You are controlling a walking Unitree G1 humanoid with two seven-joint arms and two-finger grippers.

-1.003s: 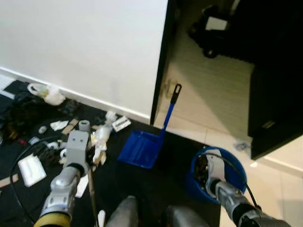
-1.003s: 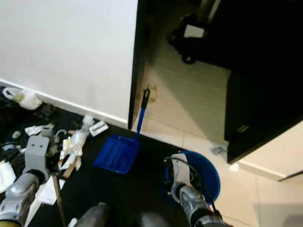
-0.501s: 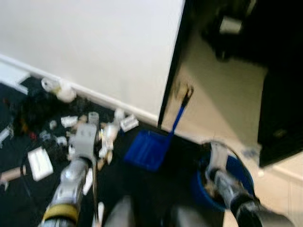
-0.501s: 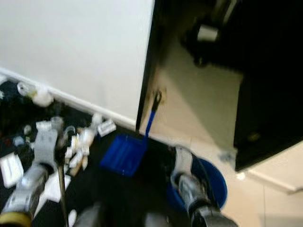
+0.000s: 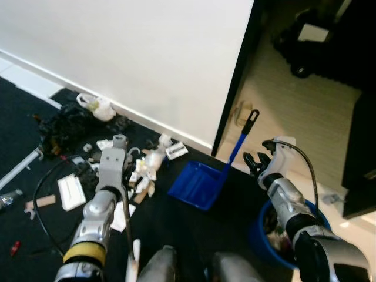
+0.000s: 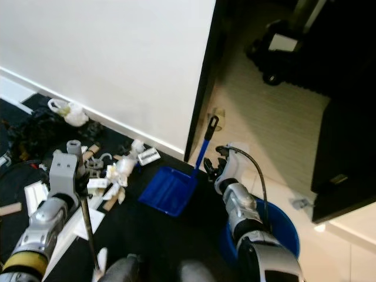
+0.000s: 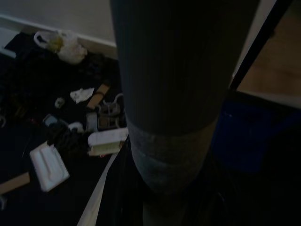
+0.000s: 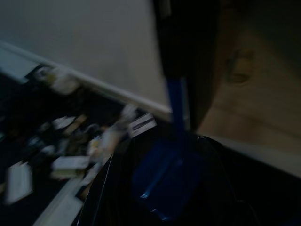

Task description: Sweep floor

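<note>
Litter point(image 5: 138, 170) scattered, blue dustpan point(image 5: 197, 185) beside

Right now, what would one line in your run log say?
task: sweep floor | left gripper: on broom pole | right gripper: near blue dustpan handle | litter: unswept | blue bucket: right

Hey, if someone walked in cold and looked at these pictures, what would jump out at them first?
Probably the bright blue dustpan on the dark floor, its long handle standing up clear of the wall corner. Beside it, along the white wall, lies a scatter of litter, paper scraps and a knotted plastic bag. The right hand hovers close to the dustpan's handle, above a blue bucket, while the left hand holds a thin broom pole.
</note>
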